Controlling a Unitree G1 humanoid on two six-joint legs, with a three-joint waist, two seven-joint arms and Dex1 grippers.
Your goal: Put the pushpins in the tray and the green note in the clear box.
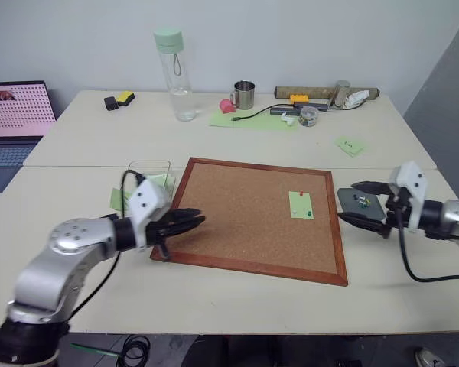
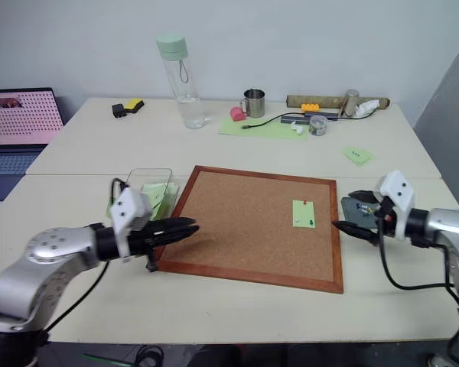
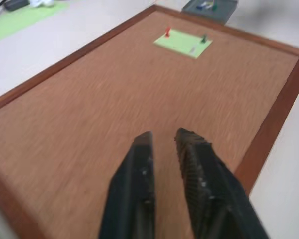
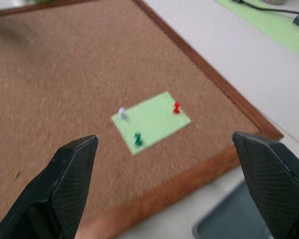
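My left gripper (image 1: 190,222) hangs over the corkboard's (image 1: 245,229) left edge, fingers nearly closed on nothing; the clear box (image 2: 154,176) behind holds green paper. The green note (image 1: 301,204) is pinned by pushpins (image 4: 138,139). My right gripper (image 1: 361,203), fingers spread wide, flanks the tray (image 1: 371,201) holding pins.

This is looking like an office or lab workroom. Pale tables (image 1: 237,145) are standing pushed together against a plain white wall. A wood-framed corkboard (image 1: 252,218) is lying flat at the middle. Beyond the corkboard, a clear water bottle (image 1: 174,74), a metal mug (image 1: 244,95) and a large green sheet (image 1: 252,119) with cables are sitting near the wall. Far to the left of the corkboard, a laptop (image 1: 14,122) is glowing with a dotted pattern.
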